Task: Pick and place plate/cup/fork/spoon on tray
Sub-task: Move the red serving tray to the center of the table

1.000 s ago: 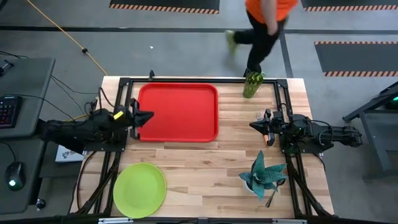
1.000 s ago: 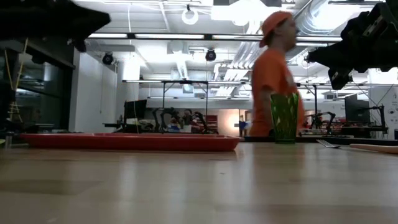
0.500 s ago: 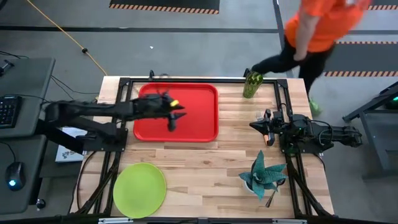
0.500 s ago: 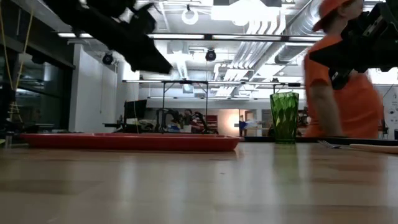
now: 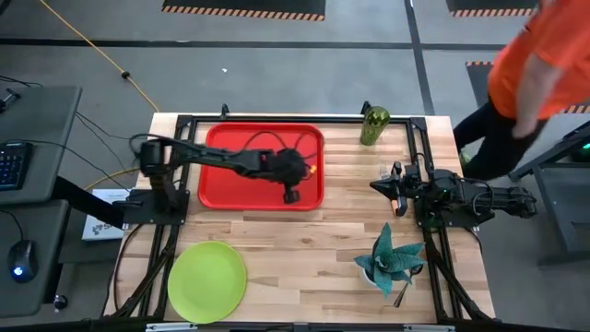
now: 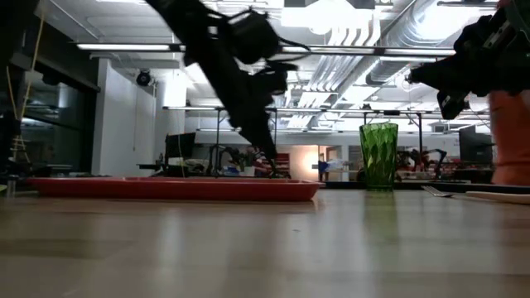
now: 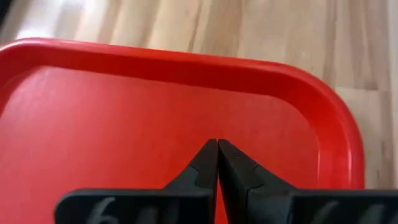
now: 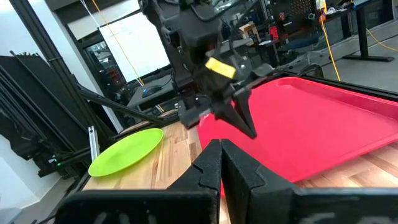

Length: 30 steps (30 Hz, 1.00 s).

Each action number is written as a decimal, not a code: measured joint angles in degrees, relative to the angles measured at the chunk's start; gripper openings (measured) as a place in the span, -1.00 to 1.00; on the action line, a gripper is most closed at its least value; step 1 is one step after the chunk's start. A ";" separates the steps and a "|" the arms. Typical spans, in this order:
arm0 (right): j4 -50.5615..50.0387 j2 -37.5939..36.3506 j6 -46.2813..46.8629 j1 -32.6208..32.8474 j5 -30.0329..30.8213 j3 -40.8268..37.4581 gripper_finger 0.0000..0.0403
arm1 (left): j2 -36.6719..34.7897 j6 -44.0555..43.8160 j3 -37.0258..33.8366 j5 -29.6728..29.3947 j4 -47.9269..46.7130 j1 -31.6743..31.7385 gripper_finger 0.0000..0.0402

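The red tray (image 5: 230, 152) lies at the table's far left; it also shows in the low view (image 6: 166, 188). The lime-green plate (image 5: 206, 281) lies flat at the near left. The green cup (image 5: 373, 126) stands upright on the far edge, right of the tray. The fork (image 6: 472, 195) lies on the table at the right. A slim dark handle (image 5: 402, 295) shows by the plant's pot; whether it is the spoon, I cannot tell. My left gripper (image 5: 290, 195) is shut and empty, just above the tray's near right corner (image 7: 323, 118). My right gripper (image 5: 373, 186) is shut and empty, raised over the table's right.
A teal spiky plant (image 5: 392, 258) in a pot stands at the near right. A black frame (image 5: 277, 118) runs along the table's edges. A person in an orange top (image 5: 539, 55) is beyond the far right corner. Bare wood lies between tray, plate and plant.
My left gripper has swung from the table's left edge across the tray toward the right, and has come down over the tray's near right corner. My right arm has kept still. The person behind the table has walked toward the right.
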 joint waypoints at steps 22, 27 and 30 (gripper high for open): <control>0.01 -0.04 0.00 0.00 0.00 0.01 -1.00 | 12.69 3.37 10.21 -6.69 -5.77 -7.07 -1.00; 0.00 -0.04 0.00 0.01 0.01 0.01 -1.00 | 13.48 0.85 10.28 -2.33 -1.61 -9.25 -1.00; 0.00 -0.02 0.00 -0.01 0.00 0.00 -1.00 | 14.16 0.38 10.11 -1.63 0.44 -10.49 -1.00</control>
